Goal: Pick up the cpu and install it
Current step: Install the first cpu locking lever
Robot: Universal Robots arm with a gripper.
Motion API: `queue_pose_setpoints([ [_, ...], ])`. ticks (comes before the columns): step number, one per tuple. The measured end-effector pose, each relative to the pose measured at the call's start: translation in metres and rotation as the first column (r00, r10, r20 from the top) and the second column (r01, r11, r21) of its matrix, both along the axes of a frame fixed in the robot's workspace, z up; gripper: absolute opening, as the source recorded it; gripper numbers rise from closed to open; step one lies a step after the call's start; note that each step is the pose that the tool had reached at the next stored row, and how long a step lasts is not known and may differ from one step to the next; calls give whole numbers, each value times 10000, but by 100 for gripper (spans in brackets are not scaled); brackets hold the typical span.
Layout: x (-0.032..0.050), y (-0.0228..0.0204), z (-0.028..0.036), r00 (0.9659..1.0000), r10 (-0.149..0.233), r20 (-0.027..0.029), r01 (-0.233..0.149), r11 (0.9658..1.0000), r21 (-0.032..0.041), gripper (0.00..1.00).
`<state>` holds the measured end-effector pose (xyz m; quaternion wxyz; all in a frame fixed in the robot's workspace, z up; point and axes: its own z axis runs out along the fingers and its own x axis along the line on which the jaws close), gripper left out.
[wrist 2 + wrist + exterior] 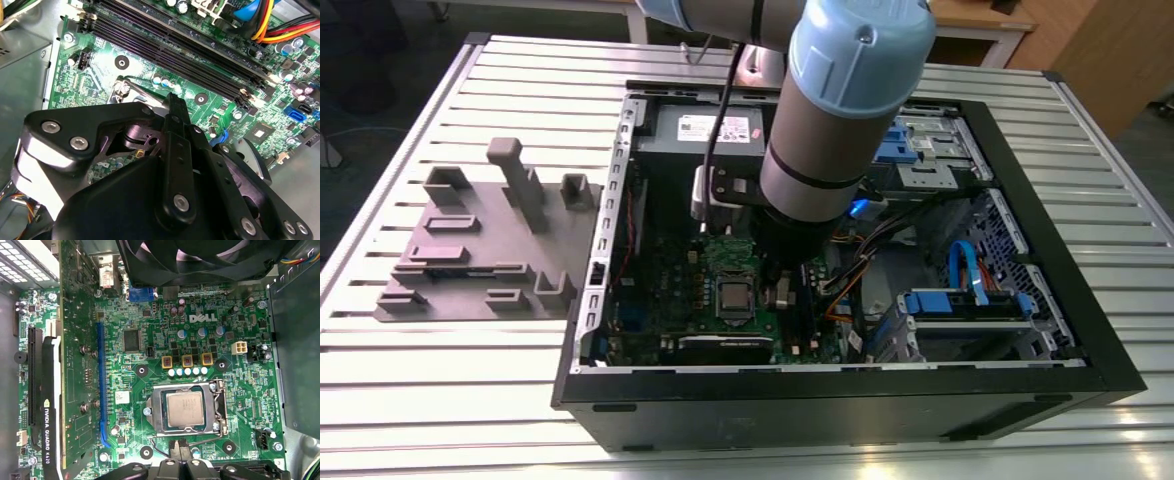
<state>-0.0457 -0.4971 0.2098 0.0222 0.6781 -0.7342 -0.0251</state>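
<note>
In the exterior view, an open computer case (pixel 847 390) is being shown lying on a slatted metal table (pixel 440 380), with a grey fixture block (pixel 487 250) resting beside it toward the exterior view's left. The robot arm (pixel 834 110) is being held down inside the case, above the green motherboard (pixel 674 300). The socket frame (pixel 735 296) is being seen just beside the arm's lower end.

In the second wrist view, the black gripper (pixel 172 102) is being seen from behind, poised over the motherboard (pixel 150 65) near the memory slots (pixel 190 55). Its fingers are closed, and nothing is being seen held.

In the first wrist view, the cpu (pixel 184 409) is being shown seated flat inside the metal socket frame (pixel 220 410), silvery top upward. The gripper (pixel 182 447) is hovering just beside the frame's edge, not touching the cpu.
</note>
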Motion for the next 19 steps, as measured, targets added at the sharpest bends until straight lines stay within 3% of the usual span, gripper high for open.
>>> queue_pose_setpoints([
  [5, -1, -3, -8, 10000, 13, 0, -13, 10000, 1, 10],
  [11, -18, -7, -67, 9998, 186, -1, -186, 9998, -2, 10],
  [19, -22, -52, -105, 9993, 381, 0, -381, 9993, -1, 10],
])
